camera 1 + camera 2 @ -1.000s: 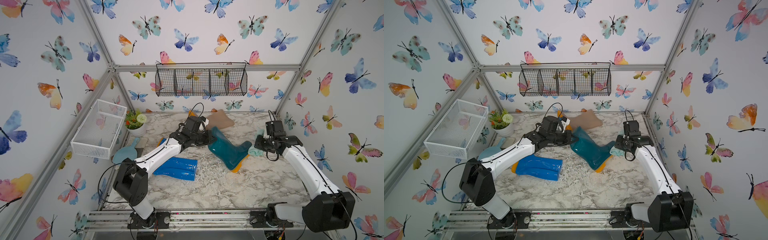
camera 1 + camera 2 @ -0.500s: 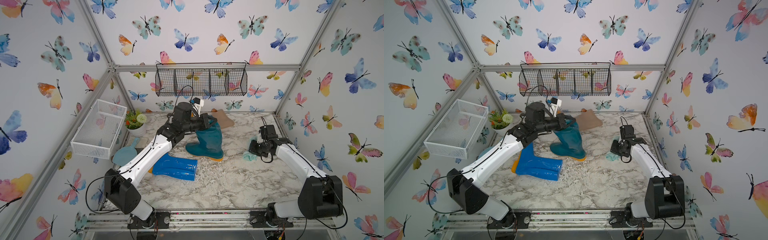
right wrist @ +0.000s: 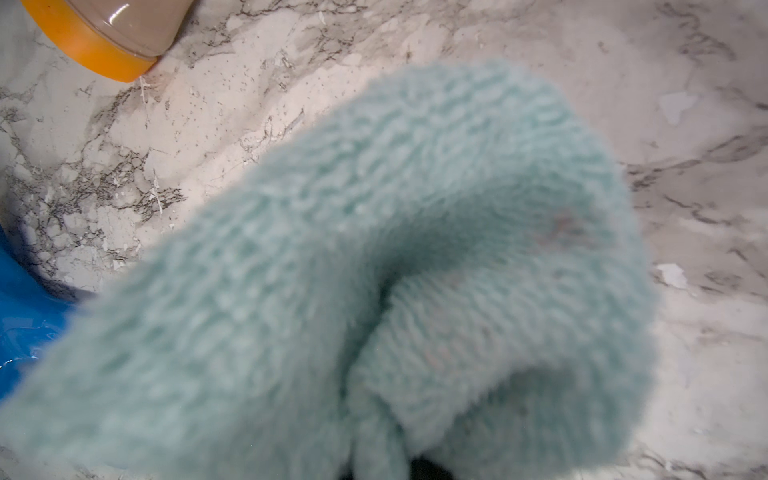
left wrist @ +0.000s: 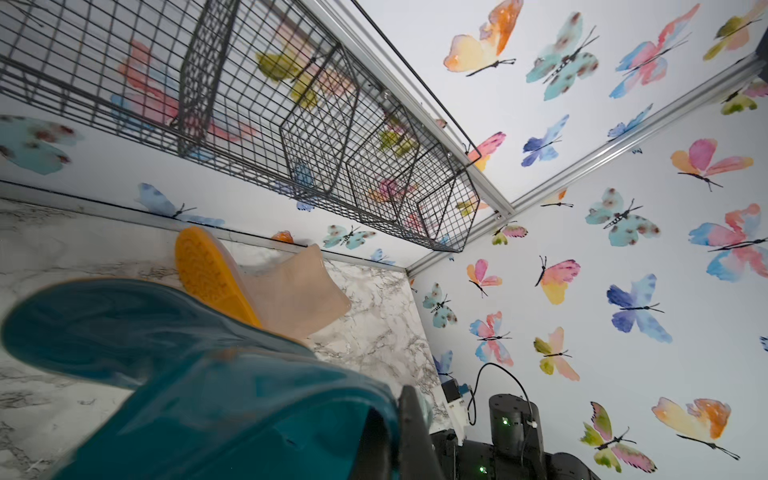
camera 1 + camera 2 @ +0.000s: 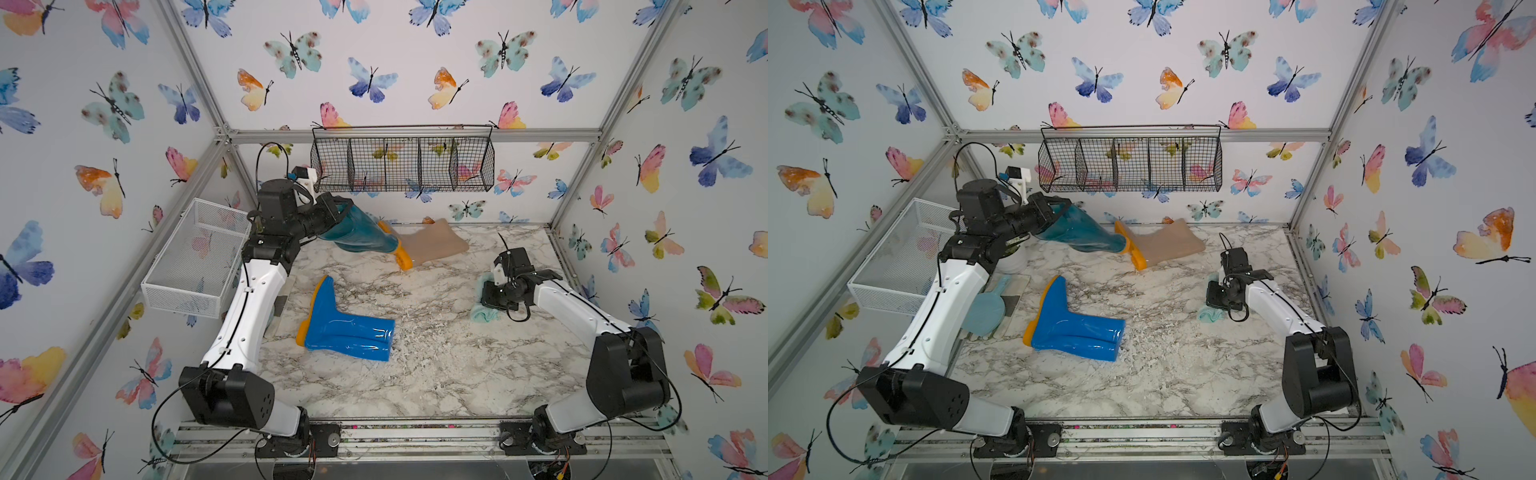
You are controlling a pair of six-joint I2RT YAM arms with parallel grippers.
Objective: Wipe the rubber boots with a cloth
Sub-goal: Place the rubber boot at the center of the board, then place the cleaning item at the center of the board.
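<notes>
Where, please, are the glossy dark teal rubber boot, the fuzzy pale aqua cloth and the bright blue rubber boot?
dark teal rubber boot (image 5: 357,231): a top view, on its shaft.
pale aqua cloth (image 3: 415,249): right wrist view, on its fold.
bright blue rubber boot (image 5: 357,338): a top view, on its shaft.

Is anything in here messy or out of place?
Yes. White flecks speckle the marble table beside the blue boot, which lies on its side, as does the beige boot at the back. The teal boot hangs tilted in the air, gripped at its top by the left end effector.
</notes>
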